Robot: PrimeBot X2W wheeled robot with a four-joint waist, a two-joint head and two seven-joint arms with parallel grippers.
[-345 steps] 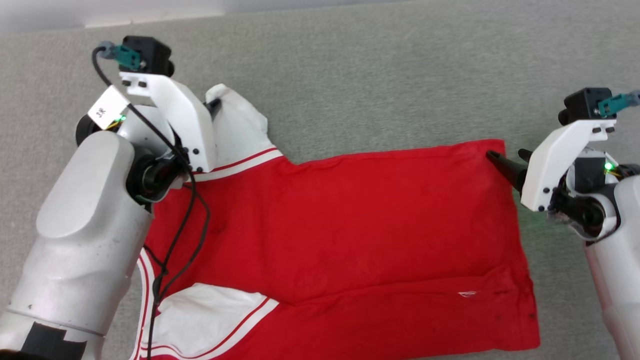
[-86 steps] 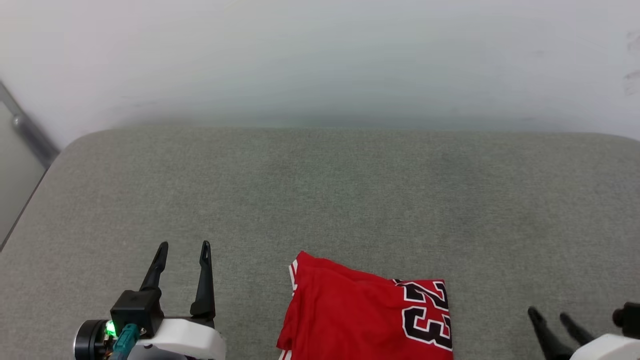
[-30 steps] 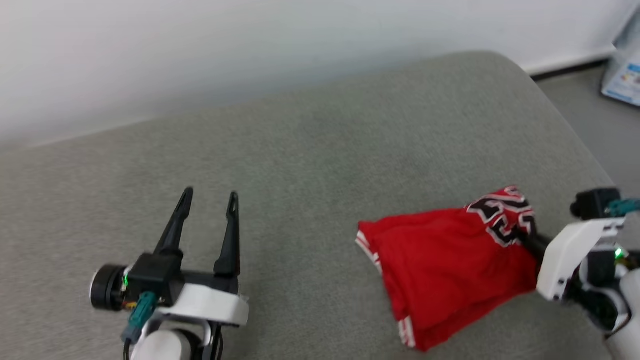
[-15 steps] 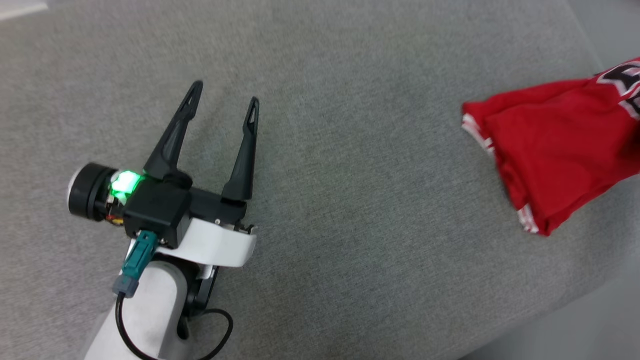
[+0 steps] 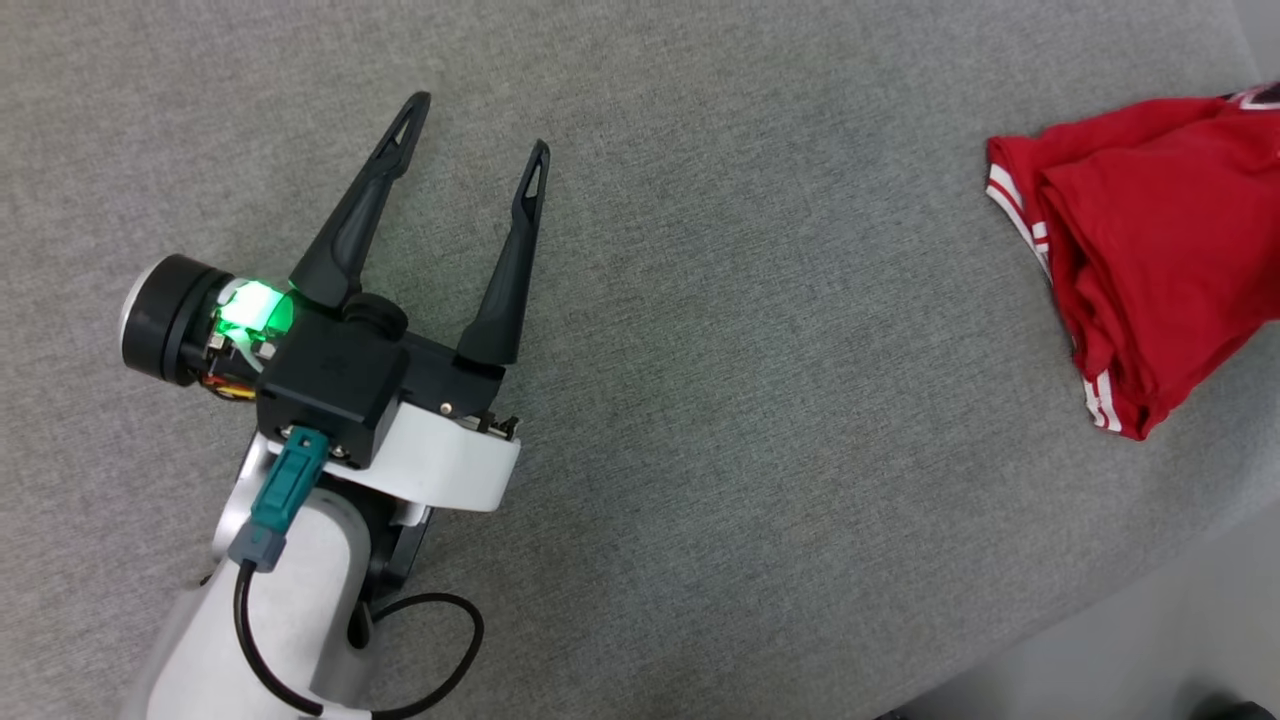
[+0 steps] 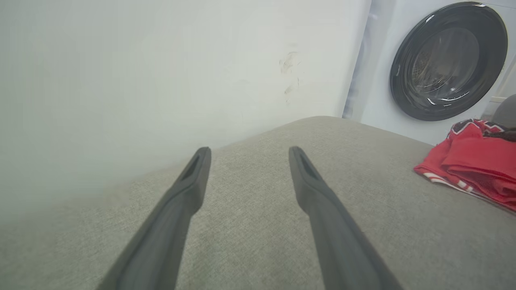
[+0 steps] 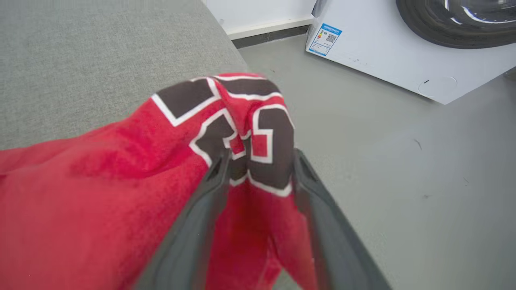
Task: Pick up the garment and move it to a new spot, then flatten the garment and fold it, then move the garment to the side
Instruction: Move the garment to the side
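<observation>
The garment, a red folded bundle with striped trim, lies near the right edge of the grey cushion. It also appears at the right of the left wrist view, as the garment. In the right wrist view, my right gripper has its fingers spread wide, and the garment's black, white-outlined number print is bunched loosely between them. My left gripper hovers open over bare cushion far to the left of the garment, with nothing between its fingers.
The cushion's right edge drops to a grey floor. A white washing machine with a dark round door stands beyond that edge. A pale wall runs behind the cushion.
The head camera has swung down and left, so the garment now sits at the picture's right edge. The garment hangs less lifted than a second ago and rests flatter on the cushion.
</observation>
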